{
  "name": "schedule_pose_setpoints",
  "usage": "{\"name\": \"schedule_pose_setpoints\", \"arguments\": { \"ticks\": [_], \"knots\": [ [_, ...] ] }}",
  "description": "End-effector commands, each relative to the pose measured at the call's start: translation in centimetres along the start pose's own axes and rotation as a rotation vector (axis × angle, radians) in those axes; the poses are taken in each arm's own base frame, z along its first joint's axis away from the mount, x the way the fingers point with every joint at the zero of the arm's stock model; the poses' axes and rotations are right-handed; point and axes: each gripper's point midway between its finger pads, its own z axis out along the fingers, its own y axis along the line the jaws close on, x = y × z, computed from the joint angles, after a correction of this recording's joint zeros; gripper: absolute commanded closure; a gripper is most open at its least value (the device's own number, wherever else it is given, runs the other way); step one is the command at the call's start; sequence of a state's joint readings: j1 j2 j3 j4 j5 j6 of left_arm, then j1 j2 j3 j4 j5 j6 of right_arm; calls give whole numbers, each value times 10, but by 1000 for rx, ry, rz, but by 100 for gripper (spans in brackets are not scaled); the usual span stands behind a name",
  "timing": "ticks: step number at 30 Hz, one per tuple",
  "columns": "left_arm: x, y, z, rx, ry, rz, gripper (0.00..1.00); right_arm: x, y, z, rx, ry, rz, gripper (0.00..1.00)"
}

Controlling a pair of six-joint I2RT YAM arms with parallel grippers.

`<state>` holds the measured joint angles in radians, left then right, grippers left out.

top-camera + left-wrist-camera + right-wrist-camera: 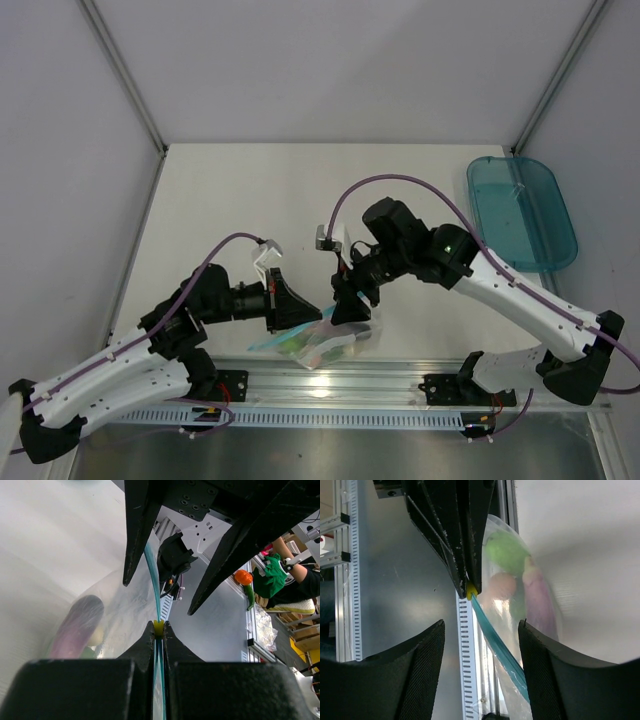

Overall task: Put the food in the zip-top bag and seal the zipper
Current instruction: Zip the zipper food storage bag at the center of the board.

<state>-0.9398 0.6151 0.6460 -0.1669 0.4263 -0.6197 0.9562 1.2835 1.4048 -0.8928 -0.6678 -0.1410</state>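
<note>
The zip-top bag (325, 345) hangs in the air over the table's near edge with the food inside. In the right wrist view I see a green piece (505, 550), a pink ball (500, 587) and a purple eggplant (540, 605) through the plastic. The eggplant also shows in the left wrist view (75, 625). My left gripper (158, 626) is shut on the teal zipper (154, 580) at its yellow slider (158, 628); it also shows in the top view (312, 316). My right gripper (480, 626) is open, straddling the zipper (500, 650) just ahead of the left fingers. It is just right of the left gripper in the top view (352, 308).
A teal translucent oval tray (520, 210) stands at the back right. The aluminium rail (400, 385) with the arm bases runs along the near edge right under the bag. White walls close in the table's left, back and right.
</note>
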Motion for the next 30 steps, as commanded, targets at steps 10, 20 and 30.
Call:
{"name": "schedule_pose_setpoints", "arguments": {
  "ticks": [10, 20, 30],
  "knots": [
    [-16, -23, -2, 84, -31, 51, 99, -29, -13, -6, 105, -32, -76, 37],
    [-16, -25, -3, 91, -20, 64, 99, -8, 12, 12, -75, 92, -65, 48],
    [-15, -27, -6, 97, -13, 79, 99, 5, 10, 19, -86, 121, -38, 64]
  ]
}}
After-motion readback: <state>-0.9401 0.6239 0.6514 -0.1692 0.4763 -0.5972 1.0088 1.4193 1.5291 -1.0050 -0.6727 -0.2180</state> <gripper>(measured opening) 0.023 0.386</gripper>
